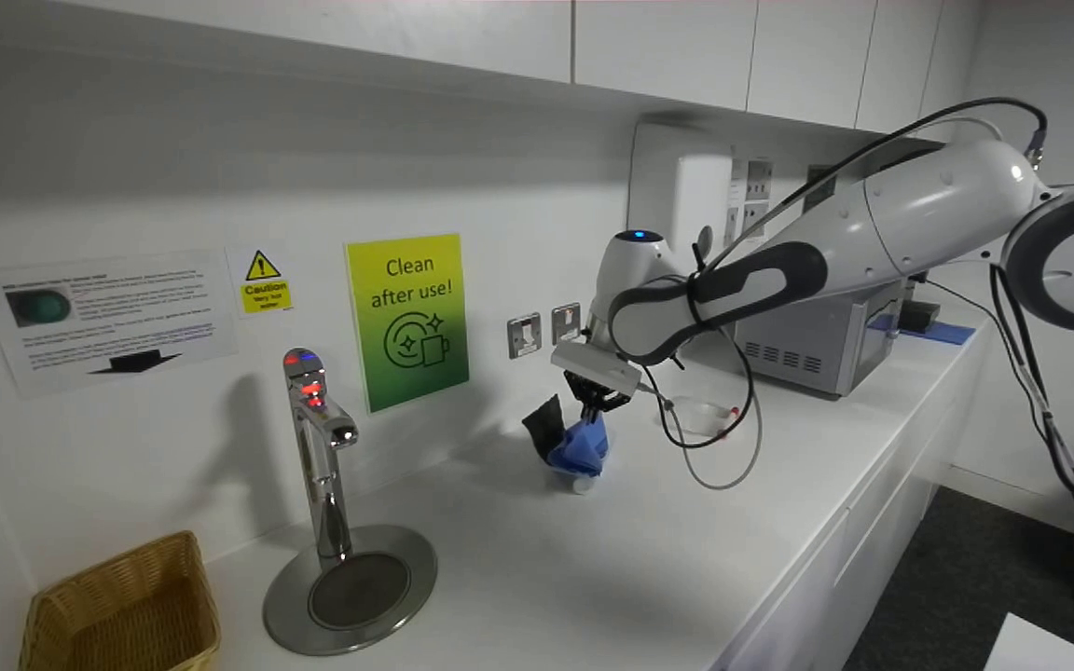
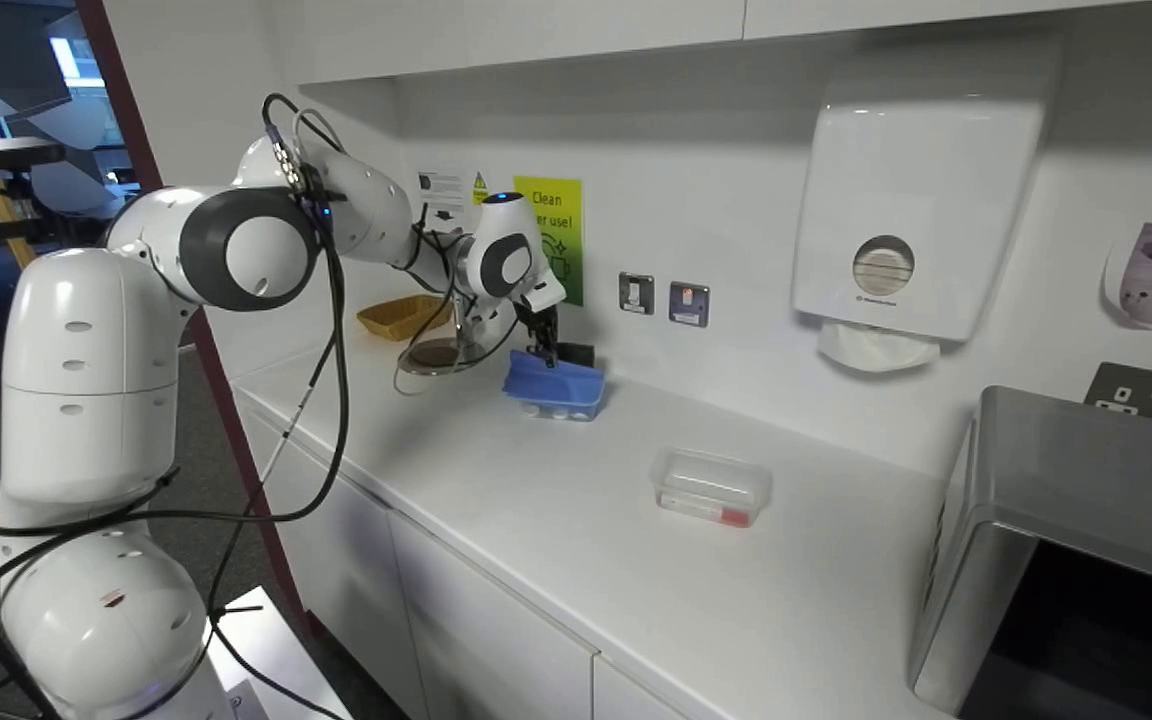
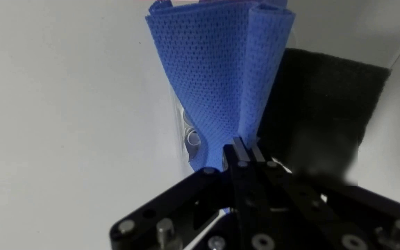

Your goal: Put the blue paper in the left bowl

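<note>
In an exterior view: blue paper (image 1: 582, 451), creased, at the tips of the gripper (image 1: 591, 416); black piece (image 1: 545, 427), close against it; chrome tap (image 1: 320, 466), set on the counter (image 1: 537, 568).

In an exterior view: left bowl (image 2: 558, 412), clear plastic, directly below the paper; how much of it lies inside I cannot tell. Further bowl (image 2: 711, 484), likewise clear, standing apart.

Wrist view: fingers (image 3: 240, 149), pressed together, pinching a fold of the paper; round items (image 3: 193, 138), pale, showing at its edge.

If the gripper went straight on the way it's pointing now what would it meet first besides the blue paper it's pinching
Probably the clear container beneath: the gripper points down, and the blue paper in its jaws covers part of that container. The paper hides the exact spot and depth.
</note>
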Tool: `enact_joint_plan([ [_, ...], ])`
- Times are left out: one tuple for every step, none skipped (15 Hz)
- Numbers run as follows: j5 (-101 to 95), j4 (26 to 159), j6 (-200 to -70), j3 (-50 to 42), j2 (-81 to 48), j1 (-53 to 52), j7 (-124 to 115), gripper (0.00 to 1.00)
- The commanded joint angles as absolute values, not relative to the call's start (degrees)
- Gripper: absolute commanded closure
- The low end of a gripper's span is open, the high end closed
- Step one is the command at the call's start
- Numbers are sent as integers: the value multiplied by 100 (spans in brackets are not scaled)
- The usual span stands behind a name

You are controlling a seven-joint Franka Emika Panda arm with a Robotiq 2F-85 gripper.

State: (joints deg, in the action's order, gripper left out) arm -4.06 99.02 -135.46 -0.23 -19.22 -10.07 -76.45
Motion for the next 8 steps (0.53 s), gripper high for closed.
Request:
enact_joint_plan([
  [-911,9804,-13959,-241,-2008,-1193,-8219,99],
  [-1018,9811,-14080,-269,-2020,-1214,-8333,99],
  [-1075,9822,-14181,-276,-2029,-1222,-8389,76],
  [-1129,9825,-14245,-289,-2045,-1234,-8433,71],
  [-1161,9828,-14296,-294,-2063,-1236,-8463,64],
  [-1191,9827,-14331,-301,-2076,-1238,-8486,57],
  [-1211,9832,-14357,-304,-2082,-1235,-8486,49],
  [-1224,9832,-14358,-308,-2082,-1235,-8488,42],
])
